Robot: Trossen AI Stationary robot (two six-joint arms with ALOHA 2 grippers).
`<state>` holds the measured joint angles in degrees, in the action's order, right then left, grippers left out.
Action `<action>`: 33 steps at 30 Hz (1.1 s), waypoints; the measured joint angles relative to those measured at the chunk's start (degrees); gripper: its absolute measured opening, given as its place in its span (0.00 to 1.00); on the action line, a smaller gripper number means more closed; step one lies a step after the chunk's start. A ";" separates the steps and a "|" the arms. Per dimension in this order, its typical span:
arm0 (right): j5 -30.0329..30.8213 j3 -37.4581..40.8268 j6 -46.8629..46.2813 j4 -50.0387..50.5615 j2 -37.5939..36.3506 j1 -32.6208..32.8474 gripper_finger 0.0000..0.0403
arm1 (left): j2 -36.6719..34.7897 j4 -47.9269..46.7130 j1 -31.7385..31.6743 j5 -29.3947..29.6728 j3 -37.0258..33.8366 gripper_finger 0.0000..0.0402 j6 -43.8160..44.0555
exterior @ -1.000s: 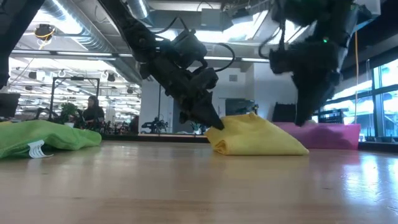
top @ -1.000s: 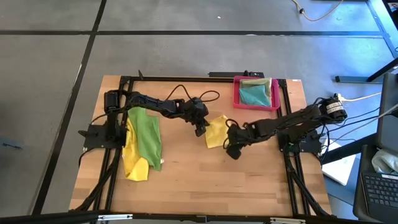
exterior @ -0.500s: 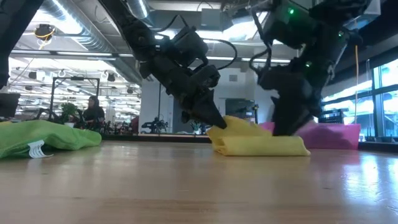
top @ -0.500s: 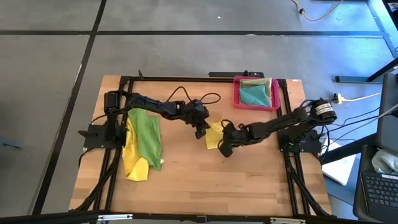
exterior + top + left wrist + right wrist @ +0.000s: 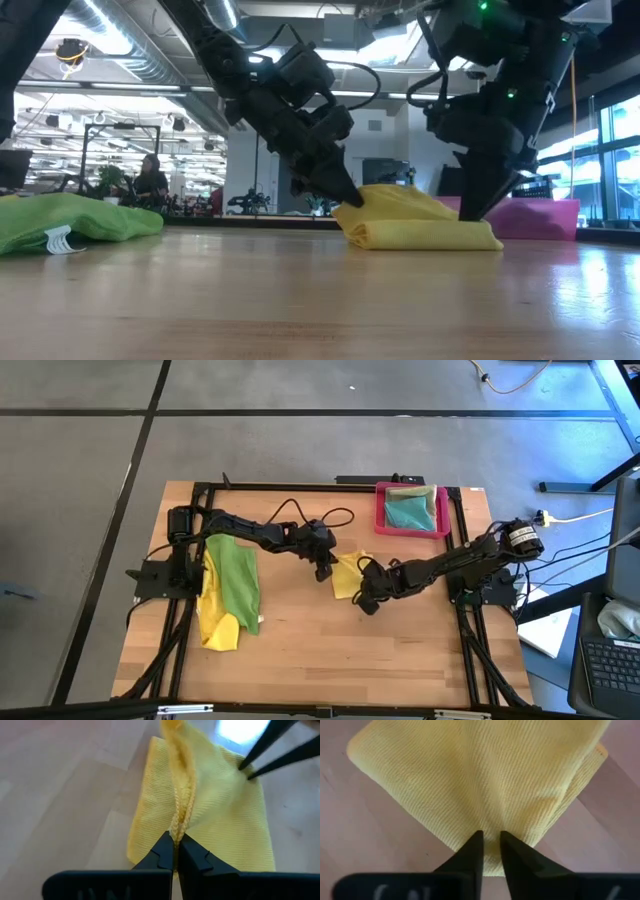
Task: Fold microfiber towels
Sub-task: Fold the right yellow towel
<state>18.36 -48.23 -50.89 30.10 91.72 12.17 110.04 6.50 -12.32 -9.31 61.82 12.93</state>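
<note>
1. Folded yellow towel (image 5: 346,574) lies mid-worktop (image 5: 300,650), between the two arms; in the low view (image 5: 420,222) it sits as a low mound with a rolled fold along the near edge.
2. Left pincer (image 5: 324,571) is at the towel's left edge, fingers together and clamped on a raised stitched seam of the yellow cloth; left wrist view shows the seam pinched right at the tips (image 5: 174,851).
3. Low view: left pincer (image 5: 345,196) comes down at a slant and meets the towel's top left corner.
4. Right pincer (image 5: 366,598) is at the towel's right near corner, tips down on the cloth. Right wrist view (image 5: 490,845): fingers stand only slightly apart with yellow cloth bunched into the gap, so clamped on a thin pinch of the same towel.
5. Low view: right pincer (image 5: 478,205) is on the towel's right end, in front of the pink tray (image 5: 545,215).
6. Left side of worktop: green towel (image 5: 234,575) lies spread over a second yellow towel (image 5: 218,628), beside the left arm's base.
7. Pink tray (image 5: 380,510) at the far right edge holds a teal towel (image 5: 407,513) lying on a pale olive towel (image 5: 424,493).
8. Person (image 5: 150,180) visible well back in the room, low view only.
</note>
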 joint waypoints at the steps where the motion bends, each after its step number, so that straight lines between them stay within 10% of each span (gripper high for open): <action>1: -0.01 0.00 -0.02 0.00 0.00 -0.18 0.18 | 0.00 0.00 -0.02 0.72 0.00 0.00 0.01; 15: -3.24 -0.23 -2.89 -7.68 0.02 -0.84 0.34 | 3.21 0.33 0.68 2.73 0.02 0.13 2.05; 33: 2.72 -3.68 0.25 7.33 -1.51 -4.51 0.34 | 3.28 -0.01 4.30 5.04 6.88 0.14 0.35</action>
<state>21.08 -51.90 -50.64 37.43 90.21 7.66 113.32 6.50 -8.01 -4.28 68.71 13.28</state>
